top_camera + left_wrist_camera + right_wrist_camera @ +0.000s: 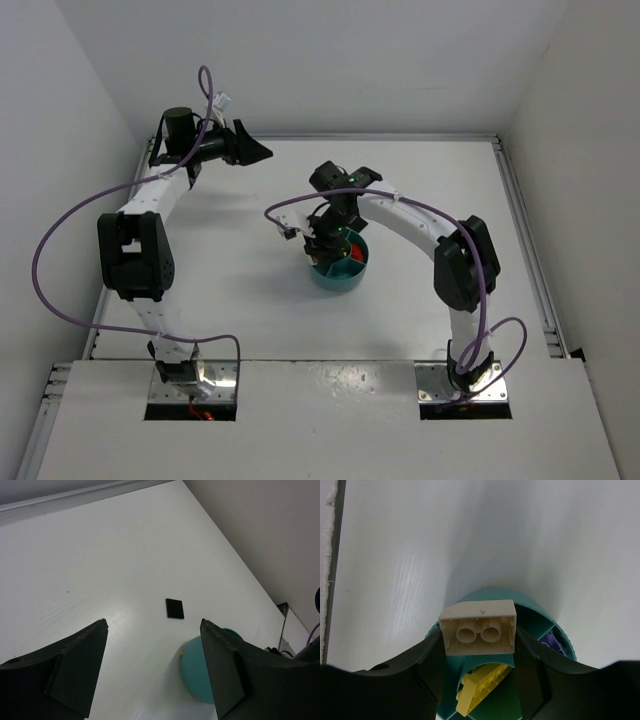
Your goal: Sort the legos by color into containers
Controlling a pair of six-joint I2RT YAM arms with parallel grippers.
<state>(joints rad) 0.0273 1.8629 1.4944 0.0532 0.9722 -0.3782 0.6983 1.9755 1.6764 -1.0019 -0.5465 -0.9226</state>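
The round teal dish (340, 264) stands mid-table; it also shows in the left wrist view (196, 672) and the right wrist view (495, 595). My right gripper (326, 243) hangs over the dish's left side, shut on a tan brick (479, 626), underside toward the camera. A yellow brick (481, 686) lies in the central cup, a purple brick (552, 642) in a right wedge, a red brick (354, 253) in another. A black brick (174, 608) lies flat on the table beyond the dish. My left gripper (152, 667) is open and empty, raised at the far left (250, 148).
White walls enclose the table on three sides. A metal rail (528, 250) runs along the right edge. Purple cables (70, 300) loop beside the left arm and one (500, 340) beside the right arm base.
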